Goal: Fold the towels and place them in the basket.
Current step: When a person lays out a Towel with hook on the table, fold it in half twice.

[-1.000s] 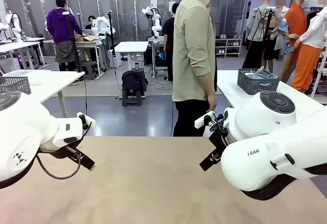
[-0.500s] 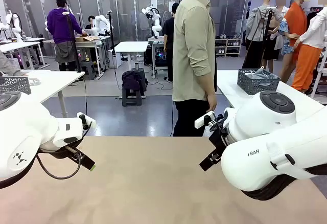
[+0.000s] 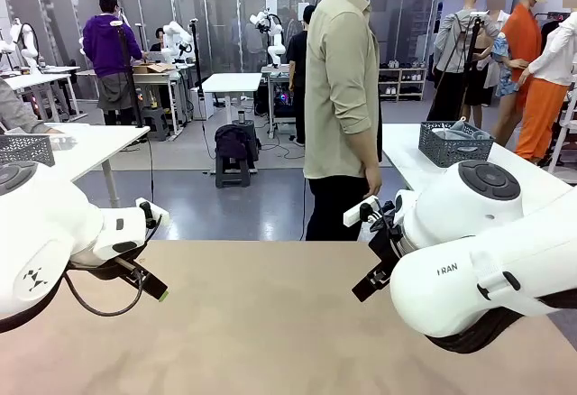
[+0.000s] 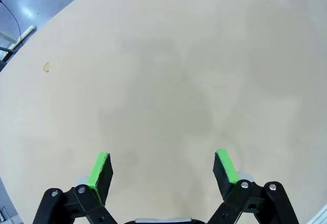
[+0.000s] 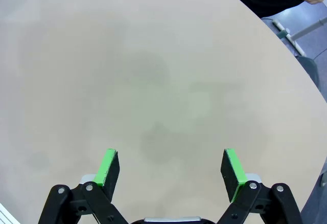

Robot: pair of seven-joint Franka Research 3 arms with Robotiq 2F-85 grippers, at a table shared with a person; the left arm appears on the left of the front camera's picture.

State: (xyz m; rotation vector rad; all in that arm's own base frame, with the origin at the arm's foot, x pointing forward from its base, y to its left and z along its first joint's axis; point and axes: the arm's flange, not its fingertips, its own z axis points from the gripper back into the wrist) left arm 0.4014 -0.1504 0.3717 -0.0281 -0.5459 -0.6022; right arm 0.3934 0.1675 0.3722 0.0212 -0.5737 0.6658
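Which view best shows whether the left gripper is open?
Left wrist view: the left gripper shows both green pads spread wide over the table. Front view gives it side-on, gap hidden. Right wrist view faces the table.

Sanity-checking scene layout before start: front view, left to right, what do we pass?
left-table mesh basket → left gripper, open → right gripper, open → right-table mesh basket, cloth inside. Person at the far side left out: overlaps the right gripper.

L fingers (image 3: 149, 283) over table (image 3: 270, 323) left, R fingers (image 3: 368, 284) right — person (image 3: 341, 97) behind.
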